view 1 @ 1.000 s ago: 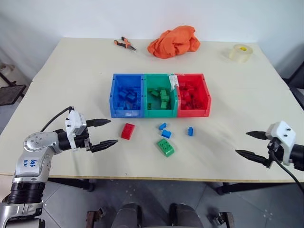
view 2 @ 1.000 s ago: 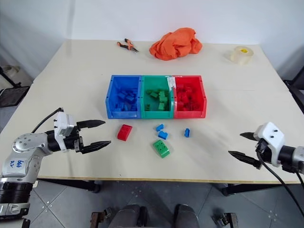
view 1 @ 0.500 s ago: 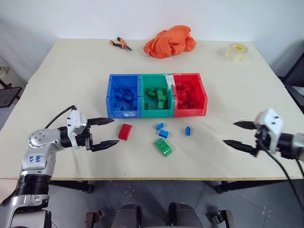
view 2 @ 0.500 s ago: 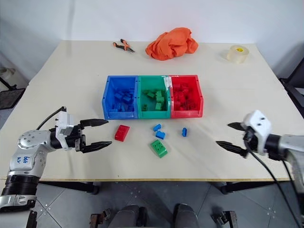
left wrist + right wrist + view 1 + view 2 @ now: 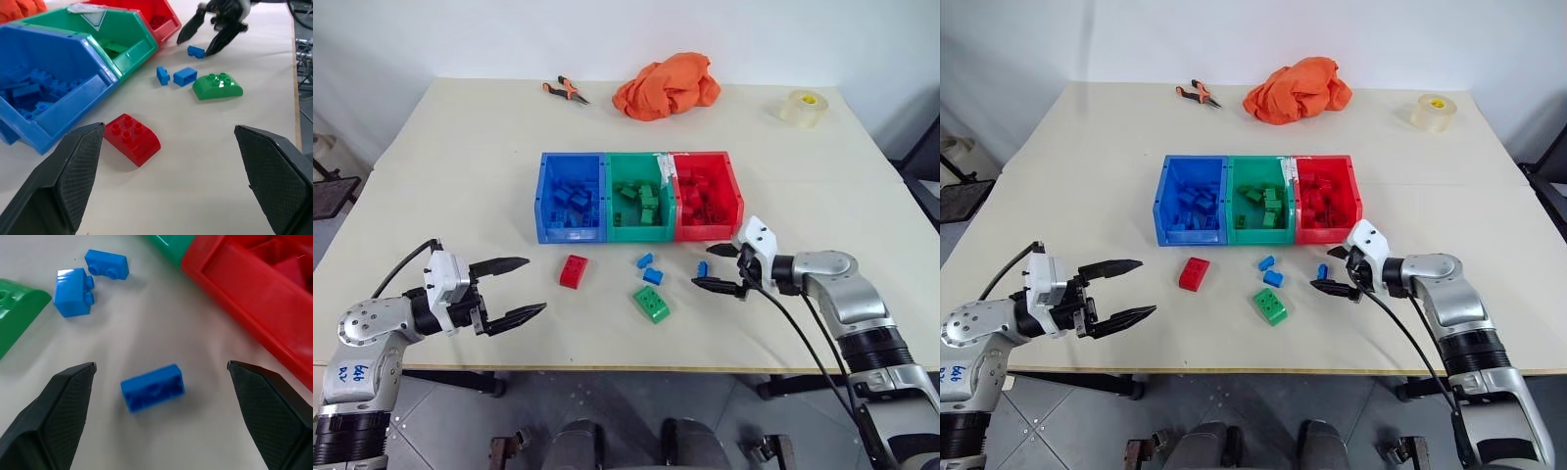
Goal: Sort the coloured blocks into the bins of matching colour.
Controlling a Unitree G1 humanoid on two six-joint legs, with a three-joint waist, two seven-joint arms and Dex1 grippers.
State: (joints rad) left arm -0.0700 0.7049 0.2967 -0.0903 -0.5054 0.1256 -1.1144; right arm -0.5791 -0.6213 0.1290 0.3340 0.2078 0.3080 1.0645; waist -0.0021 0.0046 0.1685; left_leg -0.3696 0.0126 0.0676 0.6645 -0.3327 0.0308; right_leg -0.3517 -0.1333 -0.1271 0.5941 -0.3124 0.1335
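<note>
The blue bin, green bin and red bin stand joined mid-table, each holding several blocks of its colour. In front lie a red block, a green block and three small blue blocks. My right gripper is open, low over the table, its fingers either side of the rightmost blue block without touching it. My left gripper is open and empty, left of the red block.
An orange cloth, pliers and a clear tape roll lie along the table's far side. The near table edge runs just below both arms.
My right gripper swung in from the table's right edge to straddle the rightmost blue block. The left gripper drew back a little toward the near left. Blocks and bins stayed put.
</note>
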